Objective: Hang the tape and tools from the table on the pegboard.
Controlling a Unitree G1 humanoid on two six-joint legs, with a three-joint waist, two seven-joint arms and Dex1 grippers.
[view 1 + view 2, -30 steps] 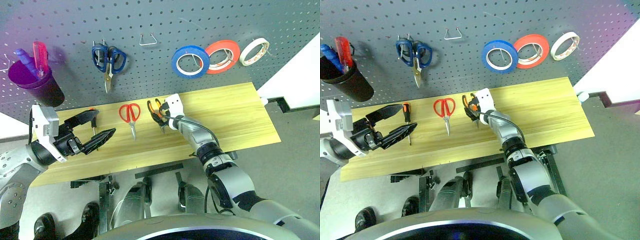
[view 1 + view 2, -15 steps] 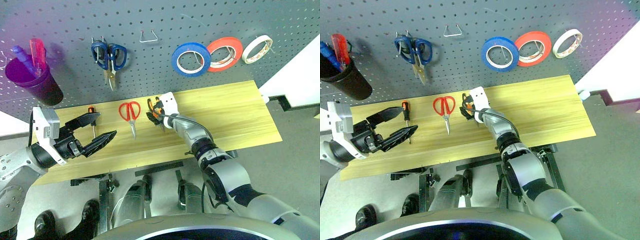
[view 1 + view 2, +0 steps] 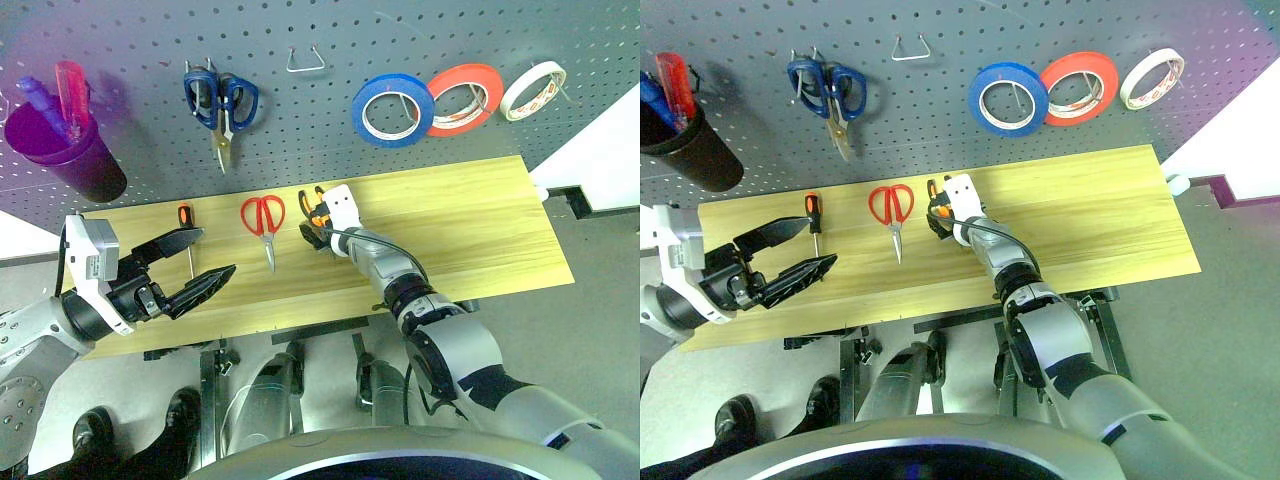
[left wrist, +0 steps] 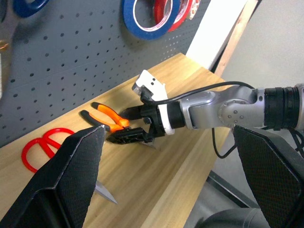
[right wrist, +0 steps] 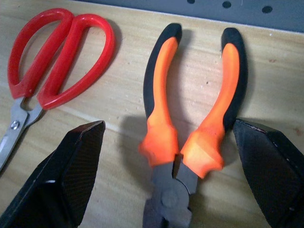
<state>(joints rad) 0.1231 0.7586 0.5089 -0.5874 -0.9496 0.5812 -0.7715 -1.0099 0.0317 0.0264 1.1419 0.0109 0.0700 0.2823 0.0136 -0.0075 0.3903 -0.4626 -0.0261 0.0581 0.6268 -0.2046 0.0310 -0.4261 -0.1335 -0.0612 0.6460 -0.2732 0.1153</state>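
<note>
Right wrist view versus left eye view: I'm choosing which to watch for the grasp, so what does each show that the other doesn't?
Right wrist view alone: the open right gripper straddling the orange-and-black-handled pliers, black fingers clear of both handles.

Left eye view alone: the dark grey perforated pegboard with the blue tape roll already hung, the black-and-orange-handled screwdriver on the light wooden table, and the open left gripper.

Both: pliers, red-handled scissors, table.

Silver, black-jointed right arm (image 3: pixel 440 330) carrying a black cable, white wrist block, and dark textured jaws.
</note>
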